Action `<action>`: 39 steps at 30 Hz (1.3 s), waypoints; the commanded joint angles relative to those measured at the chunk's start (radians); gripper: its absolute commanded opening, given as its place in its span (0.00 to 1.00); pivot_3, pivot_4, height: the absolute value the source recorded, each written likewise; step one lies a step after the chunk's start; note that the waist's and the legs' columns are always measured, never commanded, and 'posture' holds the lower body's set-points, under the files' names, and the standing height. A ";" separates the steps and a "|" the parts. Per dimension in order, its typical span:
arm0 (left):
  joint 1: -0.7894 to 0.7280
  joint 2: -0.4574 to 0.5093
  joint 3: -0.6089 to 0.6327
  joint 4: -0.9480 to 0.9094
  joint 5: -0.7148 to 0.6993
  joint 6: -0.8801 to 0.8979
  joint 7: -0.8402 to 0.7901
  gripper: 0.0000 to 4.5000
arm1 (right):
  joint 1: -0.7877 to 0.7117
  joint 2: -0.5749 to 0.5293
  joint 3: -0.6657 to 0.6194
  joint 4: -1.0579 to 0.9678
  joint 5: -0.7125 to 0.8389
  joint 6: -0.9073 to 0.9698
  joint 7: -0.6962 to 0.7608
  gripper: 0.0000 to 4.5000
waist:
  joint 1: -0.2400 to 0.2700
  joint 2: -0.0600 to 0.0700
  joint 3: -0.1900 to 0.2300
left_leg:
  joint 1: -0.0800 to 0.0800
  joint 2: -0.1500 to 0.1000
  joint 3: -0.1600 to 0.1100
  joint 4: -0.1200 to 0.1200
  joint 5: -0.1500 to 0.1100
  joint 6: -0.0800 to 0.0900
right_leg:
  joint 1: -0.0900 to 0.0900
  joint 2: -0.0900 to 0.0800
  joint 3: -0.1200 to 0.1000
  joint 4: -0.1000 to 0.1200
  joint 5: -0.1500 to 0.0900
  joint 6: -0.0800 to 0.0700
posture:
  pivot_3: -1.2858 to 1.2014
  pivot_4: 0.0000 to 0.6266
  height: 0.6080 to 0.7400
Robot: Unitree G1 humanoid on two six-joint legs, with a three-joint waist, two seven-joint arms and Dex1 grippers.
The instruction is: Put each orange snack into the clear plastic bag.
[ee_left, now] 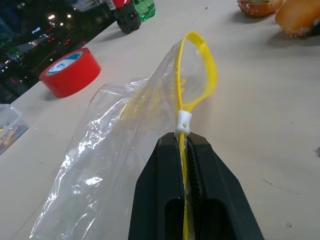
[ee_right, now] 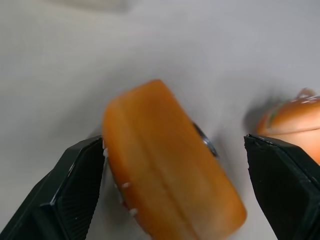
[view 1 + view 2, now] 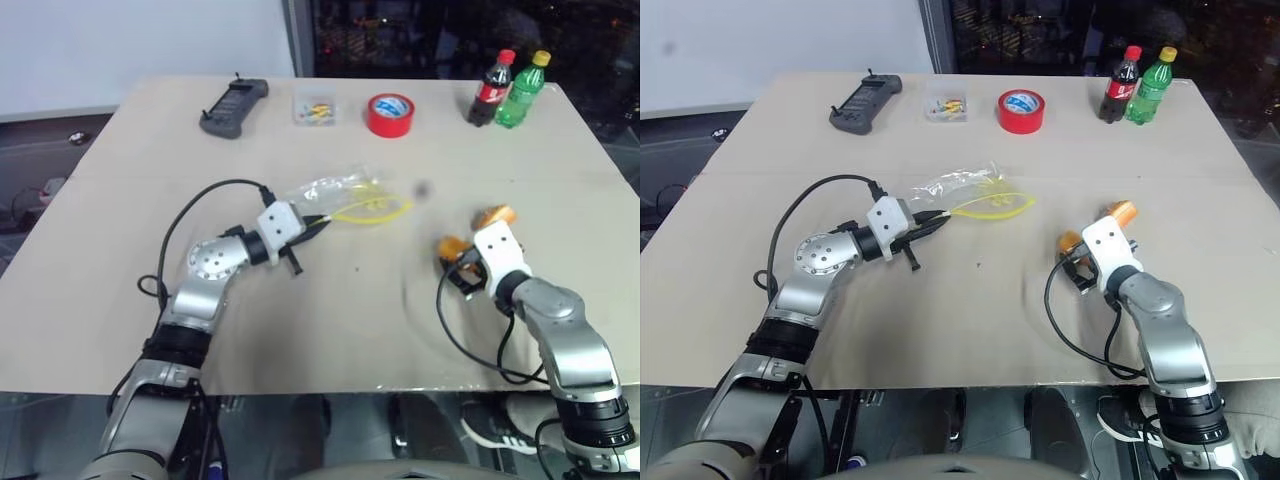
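I am looking down on a beige counter (image 3: 330,330) with dark windows beyond its far edge. Along that far edge, left to right, stand a black handset (image 3: 233,107), a small clear box (image 3: 315,110) holding yellow bits, a red tape roll (image 3: 391,115) and two bottles (image 3: 509,88).

My left tool (image 1: 186,150) is clamped on the yellow strip of the clear plastic bag (image 3: 335,197), left of centre. I judge this grip is meant to steady the mouth, which the strip holds looped open towards the right. The bag itself looks empty.

At the right, both orange snacks (image 3: 497,215) lie on the counter outside the bag, just beside each other. My right tool (image 2: 175,165) stands wide open, its fingers either side of the nearer snack (image 2: 165,165), gripping nothing.
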State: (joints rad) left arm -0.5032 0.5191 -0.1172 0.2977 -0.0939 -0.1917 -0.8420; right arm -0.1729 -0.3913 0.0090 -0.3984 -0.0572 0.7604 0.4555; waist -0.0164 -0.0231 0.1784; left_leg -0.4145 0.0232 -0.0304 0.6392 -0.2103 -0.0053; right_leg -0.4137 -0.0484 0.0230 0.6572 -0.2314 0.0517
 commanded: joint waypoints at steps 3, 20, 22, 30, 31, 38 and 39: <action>-0.015 0.001 0.030 -0.025 -0.023 0.005 -0.002 0.00 | 0.010 -0.019 0.001 -0.045 0.021 -0.012 -0.001 0.73 | 0.001 0.000 0.000 | 0.000 0.000 0.000 0.000 0.000 0.000 | 0.000 0.000 0.000 0.000 0.000 0.000 | 0.52 0.24 1.00; 0.049 -0.009 0.015 -0.145 -0.071 0.045 -0.060 0.00 | -0.228 0.069 0.156 -0.025 0.146 0.005 0.027 0.31 | -0.003 0.000 0.000 | 0.000 0.000 -0.001 0.001 0.000 0.000 | 0.000 0.000 0.000 0.000 0.000 0.000 | 0.52 0.24 1.00; 0.065 -0.006 0.008 -0.178 -0.069 0.050 -0.068 0.00 | -0.267 0.088 0.176 0.012 0.144 -0.001 0.017 0.31 | 0.001 0.000 0.000 | -0.001 0.000 -0.001 0.001 0.000 0.000 | 0.000 0.000 0.000 0.000 0.000 0.000 | 0.52 0.24 1.00; 0.125 0.003 -0.003 -0.308 -0.079 0.104 -0.081 0.00 | -0.325 0.113 0.238 0.091 0.129 -0.013 0.007 0.31 | 0.000 0.000 0.000 | -0.001 0.000 -0.001 0.001 0.000 0.000 | 0.000 0.000 -0.001 0.000 0.000 0.000 | 0.52 0.24 1.00; 0.134 0.007 -0.004 -0.320 -0.080 0.108 -0.085 0.00 | -0.328 0.115 0.243 0.101 0.128 -0.013 0.008 0.31 | -0.001 0.000 0.000 | -0.001 0.000 -0.001 0.001 0.000 0.000 | 0.000 0.000 -0.001 0.000 0.000 0.000 | 0.52 0.24 1.00; 0.175 0.042 -0.029 -0.353 -0.063 0.091 -0.137 0.00 | -0.387 0.244 0.192 0.287 0.148 -0.024 -0.080 0.31 | -0.003 0.000 0.000 | 0.000 0.000 -0.001 0.001 0.000 0.000 | 0.000 0.000 -0.001 0.000 0.000 0.000 | 0.52 0.24 1.00; 0.181 0.045 -0.032 -0.356 -0.061 0.088 -0.142 0.00 | -0.402 0.274 0.171 0.335 0.150 -0.038 -0.108 0.31 | -0.003 0.000 0.000 | 0.000 0.000 0.000 0.001 0.000 0.000 | 0.000 0.000 0.000 0.000 0.000 0.000 | 0.52 0.24 1.00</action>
State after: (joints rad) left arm -0.3288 0.5572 -0.1422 -0.0143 -0.1562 -0.0810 -0.9733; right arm -0.5373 -0.1453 0.2249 -0.0999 0.0836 0.7570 0.3953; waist -0.0194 -0.0228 0.1785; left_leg -0.4146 0.0235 -0.0308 0.6403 -0.2103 -0.0053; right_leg -0.4137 -0.0482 0.0226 0.6576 -0.2313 0.0515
